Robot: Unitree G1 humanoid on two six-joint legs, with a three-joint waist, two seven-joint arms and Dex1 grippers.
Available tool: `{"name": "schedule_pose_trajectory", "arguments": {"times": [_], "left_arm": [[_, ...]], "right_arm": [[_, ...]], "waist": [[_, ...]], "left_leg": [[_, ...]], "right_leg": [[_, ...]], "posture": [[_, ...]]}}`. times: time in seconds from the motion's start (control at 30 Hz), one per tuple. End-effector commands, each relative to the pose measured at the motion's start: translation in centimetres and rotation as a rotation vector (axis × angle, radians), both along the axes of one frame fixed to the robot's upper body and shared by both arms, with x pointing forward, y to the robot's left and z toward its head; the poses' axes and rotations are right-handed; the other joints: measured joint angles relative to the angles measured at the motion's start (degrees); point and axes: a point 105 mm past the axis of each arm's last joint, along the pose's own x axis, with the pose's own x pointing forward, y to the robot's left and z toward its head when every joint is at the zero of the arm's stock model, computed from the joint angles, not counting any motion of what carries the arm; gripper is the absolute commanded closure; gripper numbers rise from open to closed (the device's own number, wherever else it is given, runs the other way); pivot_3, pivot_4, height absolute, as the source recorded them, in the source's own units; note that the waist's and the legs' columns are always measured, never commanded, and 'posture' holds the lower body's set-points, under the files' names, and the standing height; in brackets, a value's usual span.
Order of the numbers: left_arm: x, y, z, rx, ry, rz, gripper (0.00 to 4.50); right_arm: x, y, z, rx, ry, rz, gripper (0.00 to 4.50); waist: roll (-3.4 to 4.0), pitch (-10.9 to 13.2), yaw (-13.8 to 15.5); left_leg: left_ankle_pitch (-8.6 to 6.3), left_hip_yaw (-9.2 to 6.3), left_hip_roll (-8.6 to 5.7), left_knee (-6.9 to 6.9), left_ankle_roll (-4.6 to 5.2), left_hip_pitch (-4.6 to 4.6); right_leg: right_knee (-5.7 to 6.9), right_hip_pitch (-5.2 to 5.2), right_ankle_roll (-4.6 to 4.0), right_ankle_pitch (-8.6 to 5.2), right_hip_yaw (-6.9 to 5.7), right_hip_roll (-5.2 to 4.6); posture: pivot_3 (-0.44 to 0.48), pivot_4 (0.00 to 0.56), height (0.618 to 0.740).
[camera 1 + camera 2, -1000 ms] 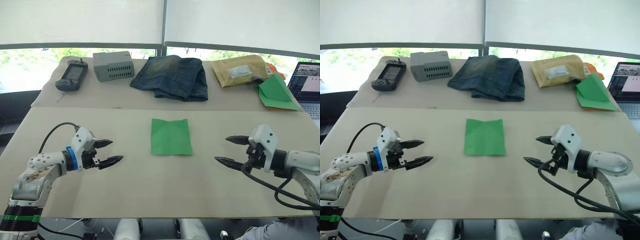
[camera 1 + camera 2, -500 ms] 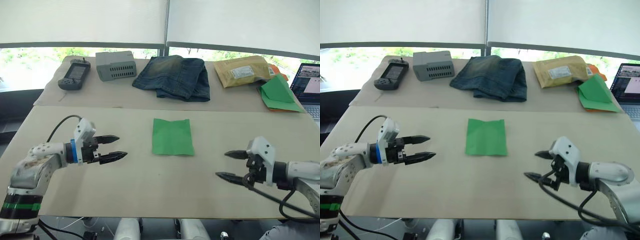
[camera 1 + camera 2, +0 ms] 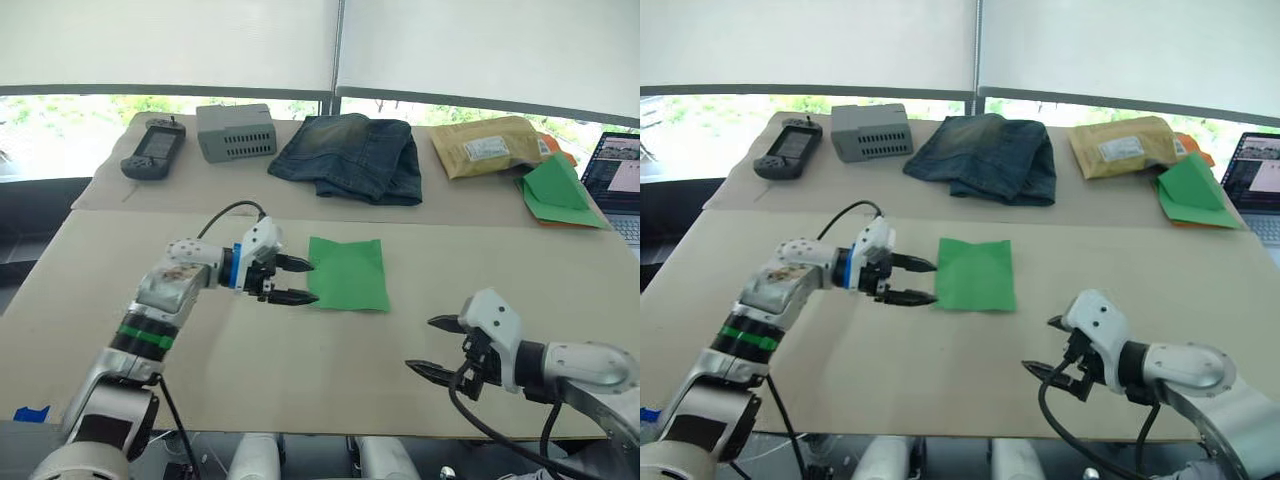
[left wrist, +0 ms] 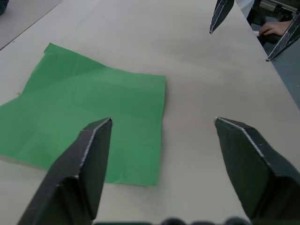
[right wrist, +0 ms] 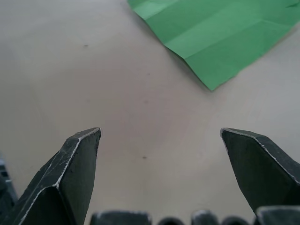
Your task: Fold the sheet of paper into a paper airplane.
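The sheet of paper (image 3: 348, 272) is bright green, roughly square and creased, lying flat in the middle of the table (image 3: 300, 350). My left gripper (image 3: 303, 281) is open at the sheet's left edge, fingertips just reaching it, nothing held. In the left wrist view the sheet (image 4: 84, 117) lies under the left finger (image 4: 89, 159). My right gripper (image 3: 428, 345) is open near the table's front edge, right of and well short of the sheet. The right wrist view shows a corner of the sheet (image 5: 220, 33) beyond the open fingers.
On the far strip of table lie a handheld controller (image 3: 152, 152), a grey box (image 3: 235, 130), folded jeans (image 3: 355, 155), a padded envelope (image 3: 485, 145) and a green triangular paper stack (image 3: 558, 190). A laptop (image 3: 620, 175) sits at the far right.
My left gripper has moved right and forward to the sheet's left edge. The right gripper has drawn back toward the table's front edge. The sheet has not moved.
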Motion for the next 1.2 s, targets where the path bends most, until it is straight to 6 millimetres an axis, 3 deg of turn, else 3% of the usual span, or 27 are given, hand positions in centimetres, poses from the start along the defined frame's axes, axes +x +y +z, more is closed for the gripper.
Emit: {"name": "schedule_pose_trajectory", "arguments": {"times": [0.03, 0.23, 0.47, 0.57, 0.93, 1.03, 1.2], "left_arm": [[1.4, -0.8, -0.5, 0.042, -0.050, 0.028, 2.51], [3.0, -2.3, -2.2, 0.078, -0.054, 0.100, 4.49], [3.1, -2.0, -4.2, 0.127, -0.015, 0.175, 4.49], [3.1, -1.0, -6.1, 0.143, 0.107, 0.270, 4.49], [1.7, -2.0, -8.2, 0.179, 0.143, 0.262, 4.49], [1.2, -2.1, -8.8, 0.196, 0.151, 0.247, 4.50], [1.3, -1.7, -9.1, 0.212, 0.153, 0.261, 4.50]], "right_arm": [[1.8, -0.9, 0.3, -0.018, -0.073, -0.109, 0.00], [4.7, -1.1, 0.5, -0.026, -0.137, -0.209, 0.00], [6.6, 0.5, 1.8, 0.004, -0.158, -0.206, 0.00], [6.6, 1.4, 2.0, 0.012, -0.142, -0.180, 0.00], [7.1, 0.3, 1.8, -0.023, -0.087, -0.228, 0.00], [7.1, -0.6, 1.8, -0.019, -0.083, -0.263, 0.82], [7.6, -1.3, 0.4, -0.095, -0.108, -0.240, 2.58]], "waist": [[0.00, 0.00, 0.00], [0.00, 0.00, -0.46], [0.01, 0.00, -0.41], [0.01, 0.00, -0.35], [0.19, -0.19, -0.18], [0.21, -0.26, -0.16], [0.26, -0.40, -0.23]], "left_leg": [[0.00, 0.00, -0.03, 0.00, 0.00, -0.02], [-0.03, -0.06, -0.04, -0.01, 0.06, -0.04], [-0.06, -0.10, -0.04, -0.02, 0.10, -0.06], [-0.08, -0.10, -0.04, -0.01, 0.14, -0.07], [-0.08, -0.11, -0.07, -0.01, 0.15, 0.04], [-0.08, -0.14, -0.08, -0.01, 0.15, 0.05], [-0.09, -0.16, -0.08, -0.01, 0.15, 0.08]], "right_leg": [[-0.01, 0.00, 0.00, 0.00, 0.02, -0.01], [0.02, -0.01, -0.09, 0.03, 0.04, 0.02], [0.04, -0.02, -0.17, 0.09, 0.03, 0.02], [0.03, -0.01, -0.18, 0.09, 0.03, 0.01], [0.06, 0.11, -0.19, 0.07, 0.03, -0.01], [0.05, 0.13, -0.19, 0.07, 0.03, 0.00], [0.02, 0.19, -0.18, 0.06, 0.02, 0.00]], "posture": [[0.000, 0.150, 0.734], [0.000, 0.150, 0.734], [0.000, 0.150, 0.734], [0.000, 0.150, 0.734], [0.000, 0.150, 0.734], [0.000, 0.150, 0.734], [0.000, 0.150, 0.734]]}}
